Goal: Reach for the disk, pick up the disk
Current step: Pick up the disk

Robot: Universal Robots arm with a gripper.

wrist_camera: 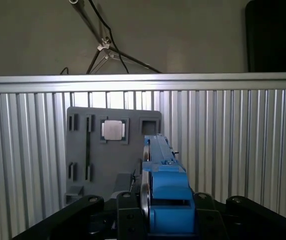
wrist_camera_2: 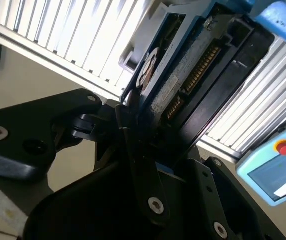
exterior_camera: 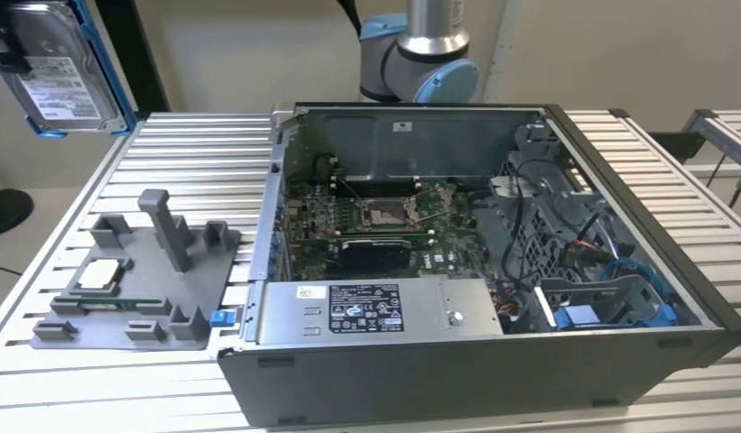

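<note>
first wrist view: disk (wrist_camera: 167,186) stands edge-on, clamped in the hand (wrist_camera: 165,216).

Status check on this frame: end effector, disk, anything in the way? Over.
End effector shut on the disk. Disk in the air, off the table, exterior view's upper left. Nothing else touching it.

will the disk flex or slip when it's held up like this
Probably stiff: the disk looks like a flat metal slab. Likely heavy for its size. The gripper seems to clamp its smooth flat faces, so some slipping seems possible.
</note>
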